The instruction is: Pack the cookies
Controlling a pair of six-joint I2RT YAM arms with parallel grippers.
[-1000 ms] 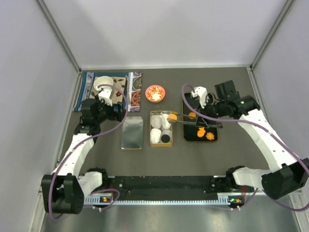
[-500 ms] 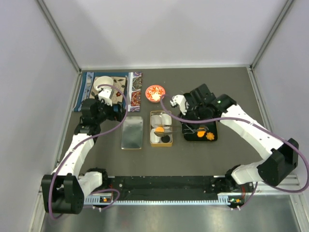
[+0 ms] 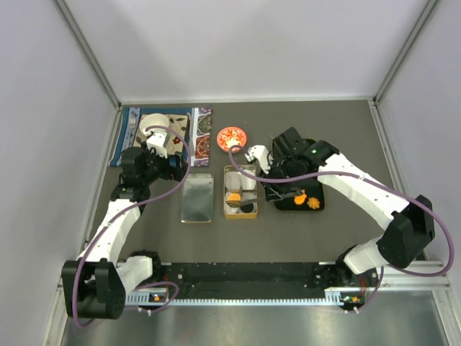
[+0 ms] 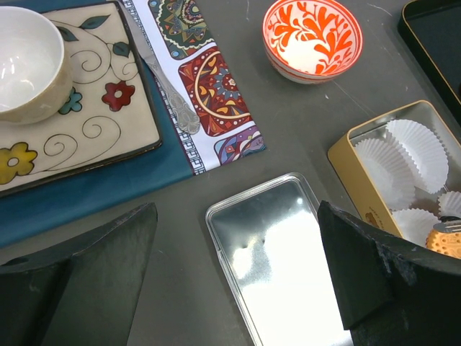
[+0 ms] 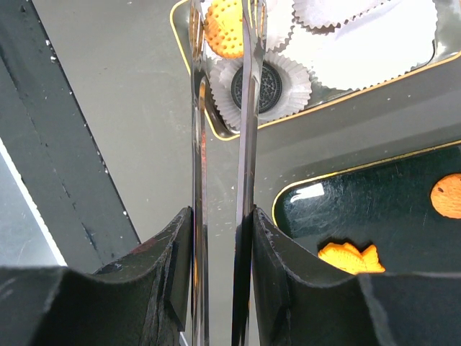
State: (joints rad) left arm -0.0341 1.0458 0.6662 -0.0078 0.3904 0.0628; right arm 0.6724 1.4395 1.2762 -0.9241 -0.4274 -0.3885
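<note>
R hand clamps tongs pinching an orange cookie over the tin. L hand is spread, idle. Next: lower into paper cup, ease grip.

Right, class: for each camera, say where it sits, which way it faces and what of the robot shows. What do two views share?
Top external: high behind the arm bases, looking down on the table; left arm and right arm show.
Left wrist: on the left arm, looking down at the silver lid; its open jaws at the bottom.
Right wrist: on the right arm, looking along the tongs, clamped in its jaws, to the gold tin.
Shared: the gold tin, in both wrist views.
</note>
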